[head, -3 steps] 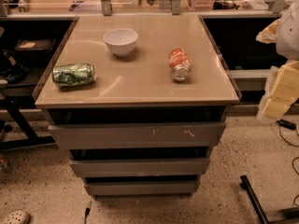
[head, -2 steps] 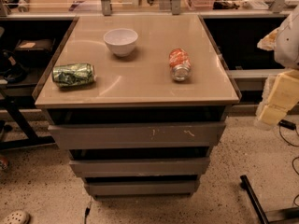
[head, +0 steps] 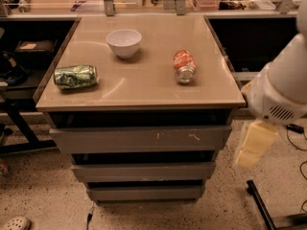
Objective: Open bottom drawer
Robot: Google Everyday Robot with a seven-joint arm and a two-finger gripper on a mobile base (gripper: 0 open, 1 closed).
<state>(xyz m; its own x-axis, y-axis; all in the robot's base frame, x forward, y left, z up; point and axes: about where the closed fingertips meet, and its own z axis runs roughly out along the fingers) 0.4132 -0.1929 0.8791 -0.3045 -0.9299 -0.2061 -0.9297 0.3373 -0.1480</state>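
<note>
The bottom drawer (head: 146,192) is the lowest and narrowest of three plain grey fronts under the tan counter, and its front sits pushed in. Above it are the mid-width drawer (head: 144,171) and the widest drawer (head: 141,138), which has white scratch marks. My white arm (head: 280,87) comes in from the right edge. My gripper (head: 253,145) shows as a pale yellow blur hanging off the cabinet's right side, about level with the top two drawers and apart from them. It holds nothing that I can see.
On the countertop (head: 144,87) are a white bowl (head: 124,42), a crushed green can (head: 76,76) lying at the left and an orange can (head: 184,66) lying at the right. A dark stand leg (head: 259,207) lies on the speckled floor at the lower right. Shelving stands at the left.
My arm and gripper have moved left and lower, from the right edge of the view toward the cabinet's right side. The drawers and the things on the counter have not moved.
</note>
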